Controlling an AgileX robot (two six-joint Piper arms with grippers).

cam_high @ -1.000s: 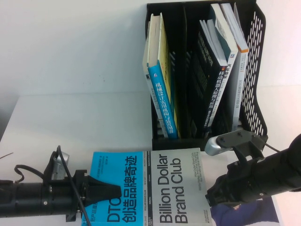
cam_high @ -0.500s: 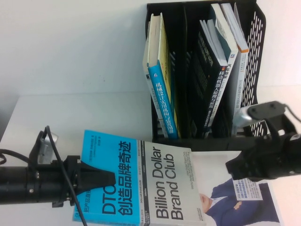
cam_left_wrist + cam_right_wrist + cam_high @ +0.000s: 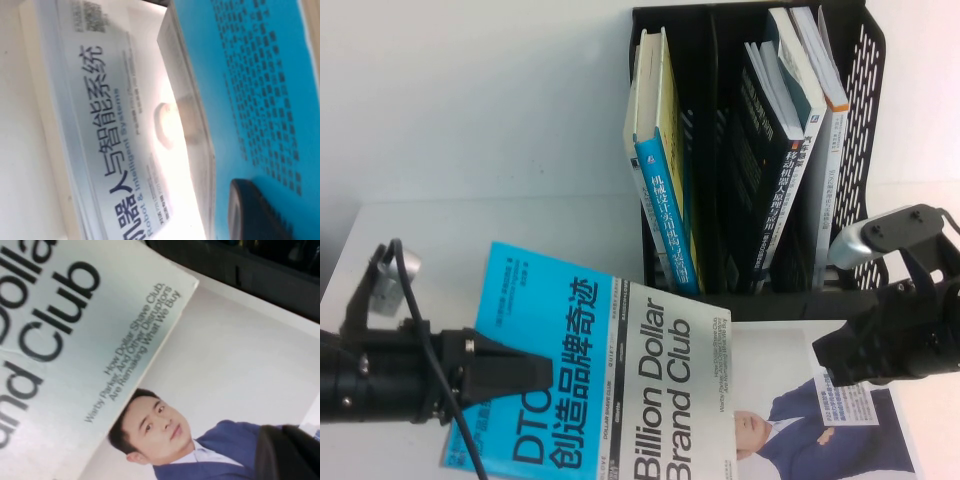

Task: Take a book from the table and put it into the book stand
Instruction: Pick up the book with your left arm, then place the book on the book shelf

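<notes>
While left gripper (image 3: 545, 372) clamps the book (image 3: 620, 390) ("Billion Dollar Brand Club"), right gripper (image 3: 830, 358) hovers.

The book (image 3: 65, 335), its white half lettered "Club", overlaps the white-cover book (image 3: 200, 405) picturing a blue-suited man, book stand (image 3: 250, 270) beyond.

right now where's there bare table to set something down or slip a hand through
Free: the table between the book stand and its left edge, beyond the book. Crowded: the near strip, where the left gripper holds the book over the white-cover book, with the right gripper above it.
</notes>
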